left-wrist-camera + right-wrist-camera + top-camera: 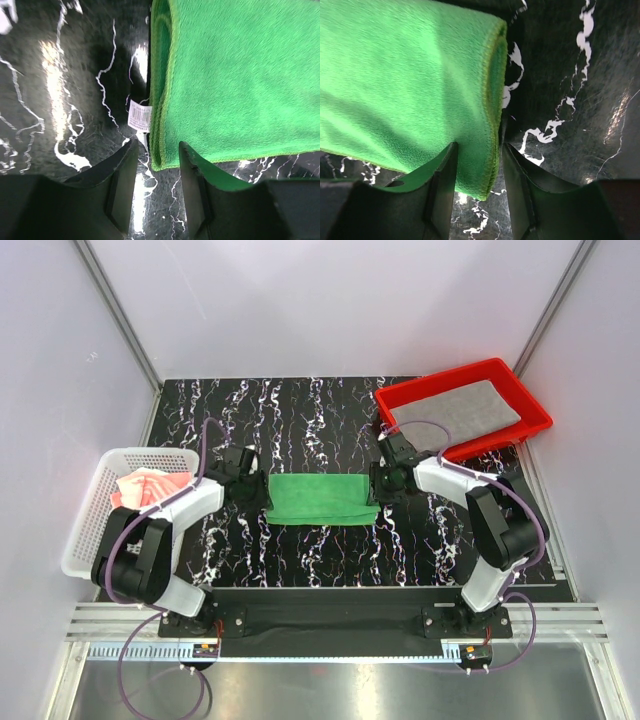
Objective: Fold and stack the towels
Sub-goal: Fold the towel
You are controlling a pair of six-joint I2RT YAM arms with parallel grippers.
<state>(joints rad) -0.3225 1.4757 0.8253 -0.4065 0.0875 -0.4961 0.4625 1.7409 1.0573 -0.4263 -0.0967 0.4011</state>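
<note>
A bright green towel [320, 498] lies folded into a flat band in the middle of the black marbled table. My left gripper [258, 490] is at its left end, jaws open; in the left wrist view the folded corner [162, 150] lies loose at the mouth of the left gripper [157, 145]. My right gripper [380, 483] is at the right end, also open. In the right wrist view the towel's hem [485, 165] hangs between the fingers of the right gripper [479, 146], clear of the right one. A grey towel [460, 410] lies flat in the red tray. A pink towel [150, 485] is bunched in the basket.
The red tray [400, 395] sits at the back right, close behind the right arm. The white lattice basket [85, 530] stands at the left edge beside the left arm. A small white label [140, 116] sticks out of the green towel's left fold.
</note>
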